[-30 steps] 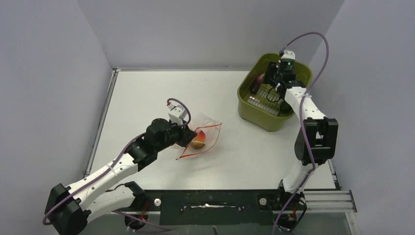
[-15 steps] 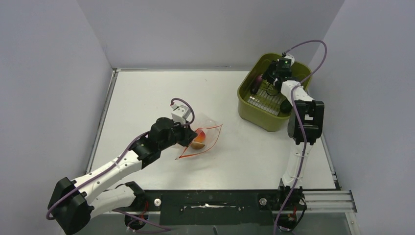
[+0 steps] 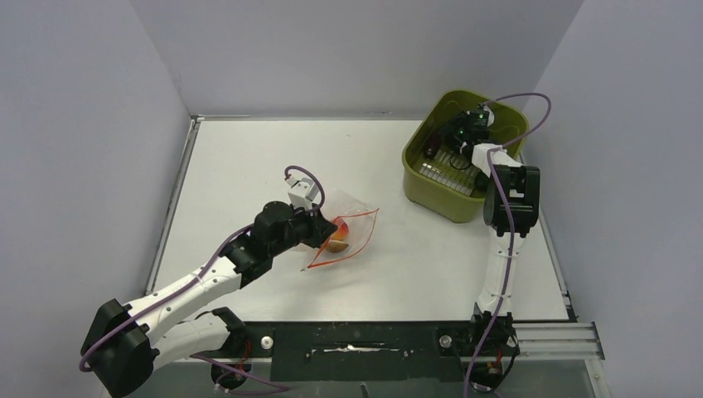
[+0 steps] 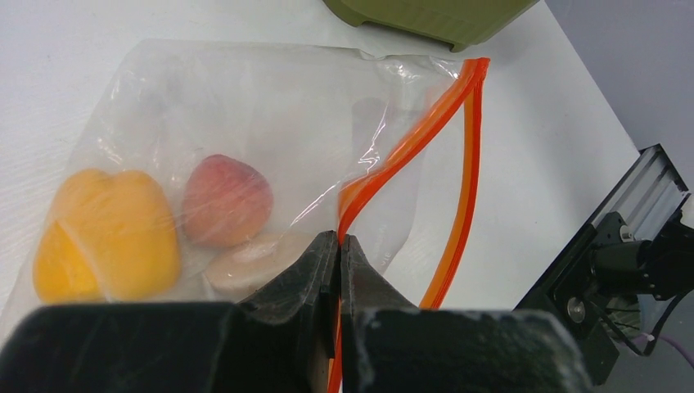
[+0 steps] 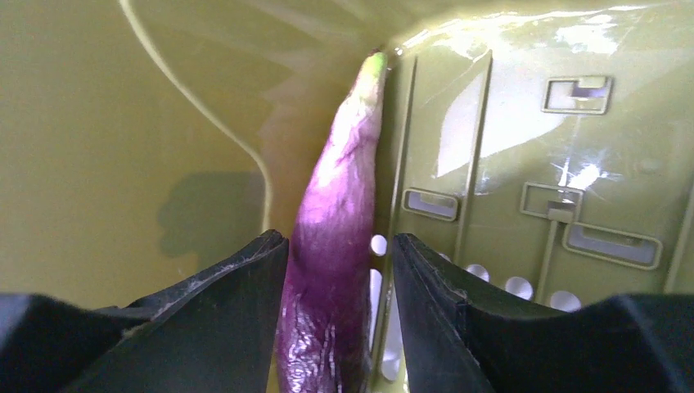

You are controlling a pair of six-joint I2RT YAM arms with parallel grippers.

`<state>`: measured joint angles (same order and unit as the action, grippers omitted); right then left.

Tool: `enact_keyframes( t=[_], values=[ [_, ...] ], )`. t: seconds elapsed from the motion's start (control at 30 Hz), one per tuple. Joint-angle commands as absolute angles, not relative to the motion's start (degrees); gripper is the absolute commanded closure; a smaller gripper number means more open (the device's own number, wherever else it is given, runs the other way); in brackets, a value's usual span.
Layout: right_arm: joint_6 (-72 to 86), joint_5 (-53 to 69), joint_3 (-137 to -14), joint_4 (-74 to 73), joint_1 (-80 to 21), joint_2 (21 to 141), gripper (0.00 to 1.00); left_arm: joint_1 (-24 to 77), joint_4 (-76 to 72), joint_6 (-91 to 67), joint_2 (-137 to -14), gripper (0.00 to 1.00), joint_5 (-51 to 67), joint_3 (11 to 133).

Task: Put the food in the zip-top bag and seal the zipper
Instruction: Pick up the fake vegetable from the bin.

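Note:
The clear zip-top bag [image 3: 352, 225] lies mid-table with its mouth open. Inside it, the left wrist view shows a yellow-orange bell pepper [image 4: 106, 237], a red-orange round fruit [image 4: 225, 201] and a pale round slice [image 4: 245, 266]. My left gripper [image 4: 339, 239] is shut on one side of the red-orange zipper strip [image 4: 425, 135]; the other side hangs apart. My right gripper [image 5: 337, 238] is open inside the olive basket [image 3: 452, 199], with its jaws either side of a dark purple piece [image 5: 340, 180]. The left finger touches it and the right finger stands off. A dark green piece shows in the basket.
The olive-green basket stands at the back right, near the right wall, and its slotted floor [image 5: 524, 164] lies beside the purple piece. The table's front rail [image 4: 622, 237] lies past the bag's mouth. Grey walls close the left, back and right sides.
My right arm has folded in and its gripper has dropped lower into the basket, towards the left. My left gripper has kept hold of the bag, nearly still.

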<state>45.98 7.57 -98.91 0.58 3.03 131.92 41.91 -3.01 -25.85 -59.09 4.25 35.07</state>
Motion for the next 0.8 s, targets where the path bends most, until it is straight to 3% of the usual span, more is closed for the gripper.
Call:
enact_keyframes(
  t=[0.0,0.77],
  values=[
    [49.4,10.3,-99.7,6.3,3.8,131.5,0.5,42.1,-6.8,-26.7,-58.4,1.0,5.0,35.9],
    [50.1,13.0,-100.1,3.6,4.5,135.3,0.54,42.2,-5.6,-28.4,-55.5,1.0,4.0,34.7]
  ],
)
